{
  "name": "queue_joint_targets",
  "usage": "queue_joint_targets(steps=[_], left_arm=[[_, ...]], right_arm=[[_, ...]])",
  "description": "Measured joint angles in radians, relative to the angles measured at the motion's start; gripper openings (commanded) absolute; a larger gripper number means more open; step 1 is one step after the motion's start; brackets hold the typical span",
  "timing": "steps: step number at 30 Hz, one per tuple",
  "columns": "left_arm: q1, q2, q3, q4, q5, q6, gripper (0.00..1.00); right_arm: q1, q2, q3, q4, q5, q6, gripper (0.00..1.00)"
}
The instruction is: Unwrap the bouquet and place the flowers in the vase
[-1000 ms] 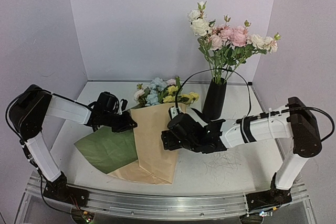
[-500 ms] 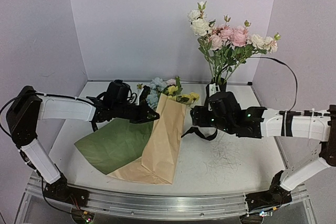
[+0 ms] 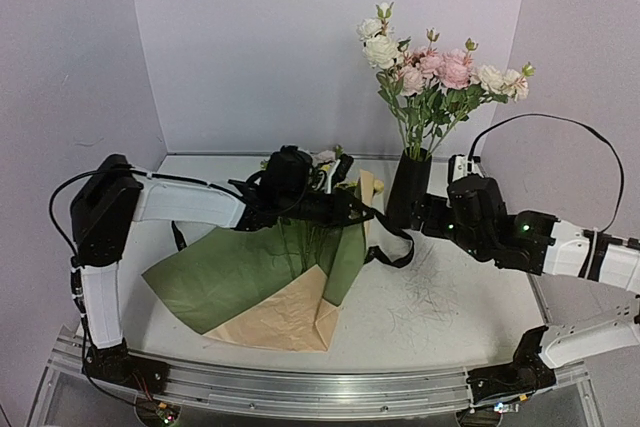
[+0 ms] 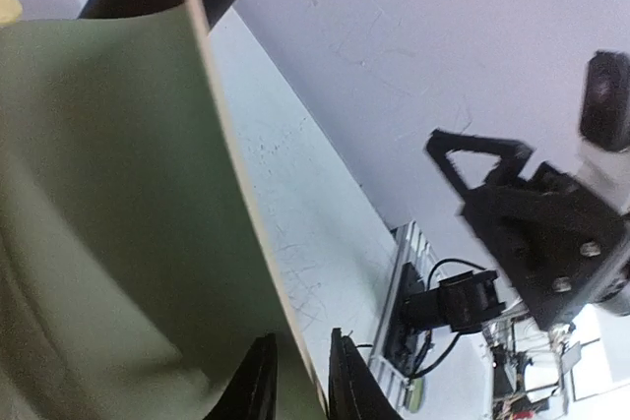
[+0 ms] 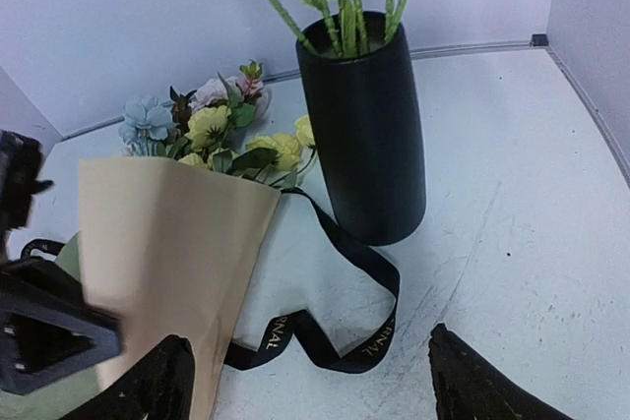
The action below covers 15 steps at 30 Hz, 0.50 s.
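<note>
Bouquet [image 3: 300, 277]: on the desk [image 3: 450, 307] near the vase [image 5: 369, 135], half unwrapped.
Paper [image 4: 98, 194]: light, floppy; I'd take its edge.
My left fingers [image 4: 258, 389]: astride that edge, clamped or not I cannot tell.
My right fingers [image 5: 463, 373]: apart, empty.

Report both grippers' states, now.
Left gripper: edge of the bouquet's paper sits between its narrow-set jaws; grip cannot be told.
Right gripper: open, holding nothing.

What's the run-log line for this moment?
paper flap upright, edge between left fingers | right fingers open, empty, beside vase | ribbon loose on table | flowers in paper
</note>
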Motion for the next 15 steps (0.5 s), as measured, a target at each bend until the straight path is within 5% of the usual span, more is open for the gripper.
queue_joint_targets(steps=[7,15], left_arm=[[-0.055,0.211,0.114,0.038,0.027,-0.019,0.82],[-0.073,0.142,0.076,0.051,0.135,0.044,0.91]], right_arm=[[-0.008,-0.126,-0.019,-0.048,0.027,-0.009,0.86],[-0.009,-0.117,-0.019,-0.073,-0.022,-0.032,0.90]])
